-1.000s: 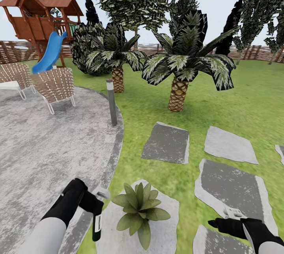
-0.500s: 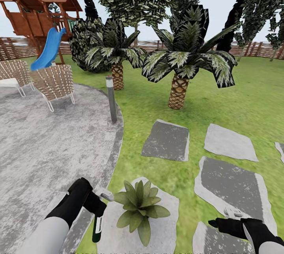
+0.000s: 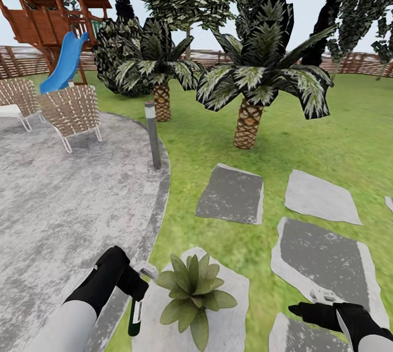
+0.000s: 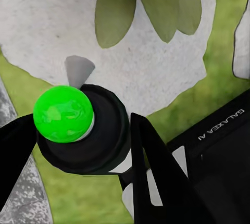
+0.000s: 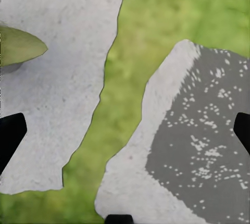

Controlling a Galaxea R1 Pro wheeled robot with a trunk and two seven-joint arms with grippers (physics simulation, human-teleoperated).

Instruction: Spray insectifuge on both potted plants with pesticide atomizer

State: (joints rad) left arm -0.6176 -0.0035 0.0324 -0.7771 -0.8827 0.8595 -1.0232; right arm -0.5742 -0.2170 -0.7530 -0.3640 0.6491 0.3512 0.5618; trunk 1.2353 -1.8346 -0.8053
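- Left gripper [image 3: 132, 285] reaches forward low, clamped on the atomizer [image 3: 135, 312], which hangs bottom-down just beside the potted plant [image 3: 192, 291] on a stepping stone [image 3: 229, 314].
- Right gripper [image 3: 305, 308] points left over stones, fingers spread, empty.

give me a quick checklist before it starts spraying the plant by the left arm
1. Bottle in grip: ok. The left end effector is shut on the pesticide atomizer, its dark body clamped between the fingers in the left wrist view.
2. Target in range: ok. The potted plant sits just beside the atomizer on a stepping stone.
3. Nozzle aimed at the leaves: cannot tell. The spray head seems to point toward the plant.
4. Right end effector out of the way: ok. It is open, over another stone and away from the plant.
5. Second potted plant located: cannot tell.
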